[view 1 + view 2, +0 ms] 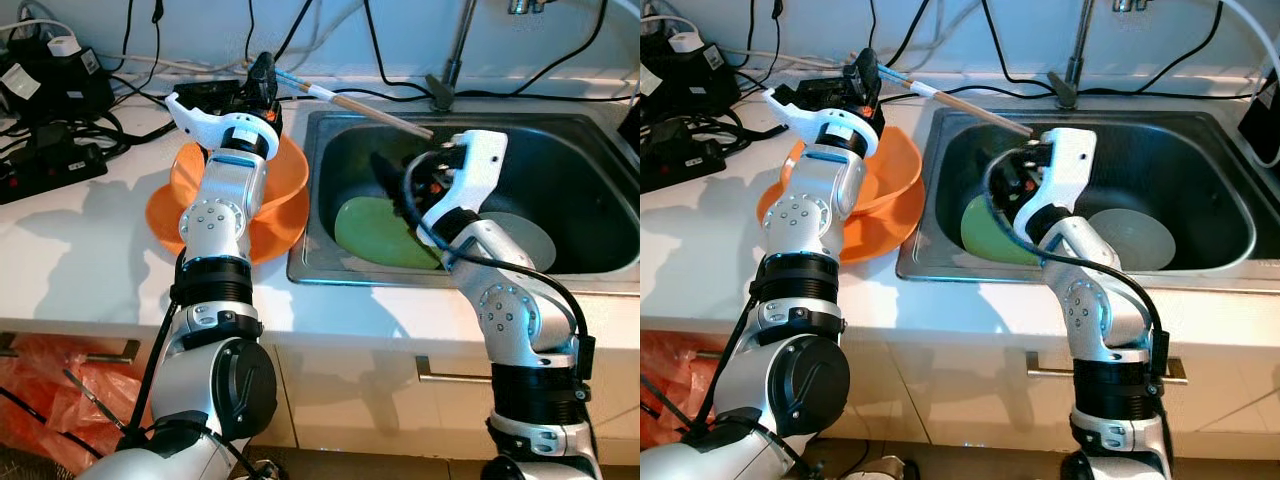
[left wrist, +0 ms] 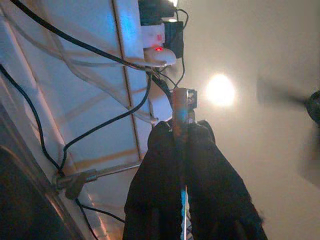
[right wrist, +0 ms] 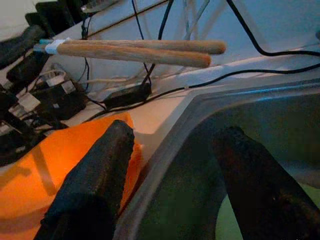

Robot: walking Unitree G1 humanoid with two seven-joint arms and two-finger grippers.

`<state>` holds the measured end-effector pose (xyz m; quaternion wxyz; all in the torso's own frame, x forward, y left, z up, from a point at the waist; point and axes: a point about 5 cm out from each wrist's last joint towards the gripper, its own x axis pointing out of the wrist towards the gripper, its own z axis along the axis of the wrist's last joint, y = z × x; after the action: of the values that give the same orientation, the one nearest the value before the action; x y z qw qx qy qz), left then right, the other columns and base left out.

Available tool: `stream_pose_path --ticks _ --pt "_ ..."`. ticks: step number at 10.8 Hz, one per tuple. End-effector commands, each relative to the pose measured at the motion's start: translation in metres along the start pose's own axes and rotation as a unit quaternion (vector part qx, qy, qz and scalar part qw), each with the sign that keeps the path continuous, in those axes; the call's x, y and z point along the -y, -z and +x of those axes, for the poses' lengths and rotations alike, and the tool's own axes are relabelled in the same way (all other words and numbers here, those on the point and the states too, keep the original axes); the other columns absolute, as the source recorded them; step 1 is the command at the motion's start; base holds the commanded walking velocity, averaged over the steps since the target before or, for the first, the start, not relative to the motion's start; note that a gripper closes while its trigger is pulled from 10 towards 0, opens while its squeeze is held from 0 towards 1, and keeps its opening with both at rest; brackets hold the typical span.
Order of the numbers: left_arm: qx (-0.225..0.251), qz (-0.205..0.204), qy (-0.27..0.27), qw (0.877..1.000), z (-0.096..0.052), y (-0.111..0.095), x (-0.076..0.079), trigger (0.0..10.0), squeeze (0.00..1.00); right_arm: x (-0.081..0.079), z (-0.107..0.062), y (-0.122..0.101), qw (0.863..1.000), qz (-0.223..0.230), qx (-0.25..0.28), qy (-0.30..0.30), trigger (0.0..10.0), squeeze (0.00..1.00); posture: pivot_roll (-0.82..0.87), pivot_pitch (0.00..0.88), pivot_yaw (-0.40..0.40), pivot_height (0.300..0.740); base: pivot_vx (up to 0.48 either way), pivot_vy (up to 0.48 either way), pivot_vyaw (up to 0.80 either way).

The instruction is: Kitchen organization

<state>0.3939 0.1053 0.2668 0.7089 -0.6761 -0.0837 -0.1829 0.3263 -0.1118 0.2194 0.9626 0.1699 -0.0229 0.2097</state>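
Observation:
My left gripper (image 1: 263, 78) is raised above the counter's back edge and is shut on a pair of wooden chopsticks (image 1: 360, 106). They slant out over the corner of the steel sink (image 1: 320, 240), and their tips (image 3: 200, 52) hang just ahead of my right gripper. In the left wrist view the black fingers (image 2: 160, 175) clamp the chopsticks (image 2: 180, 115). My right gripper (image 3: 172, 150) is open above the sink's left rim, with nothing between its fingers. A green plate (image 1: 370, 235) and a grey plate (image 1: 525, 235) lie on the sink floor.
An orange bowl (image 1: 285, 170) sits on an orange plate (image 1: 275, 235) on the white counter, under my left arm. Power strips (image 1: 50, 165) and several black cables crowd the back left. The faucet (image 1: 452, 70) rises behind the sink. A red bag (image 1: 50, 385) lies below.

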Motion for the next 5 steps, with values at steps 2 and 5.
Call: stream_pose_path --ticks 2,5 --pt "-0.007 -0.019 -0.017 1.000 -0.004 0.015 -0.006 0.0 0.00 -0.011 0.006 -0.008 0.998 0.035 0.026 -0.033 10.0 0.00 0.06 0.048 0.071 0.740 0.000 0.000 0.00" --pt "-0.020 -0.028 -0.027 0.999 -0.008 0.027 -0.009 0.0 0.00 -0.019 0.012 -0.009 0.983 0.157 0.062 -0.066 10.0 0.00 0.05 0.050 0.073 0.740 0.000 0.000 0.00"
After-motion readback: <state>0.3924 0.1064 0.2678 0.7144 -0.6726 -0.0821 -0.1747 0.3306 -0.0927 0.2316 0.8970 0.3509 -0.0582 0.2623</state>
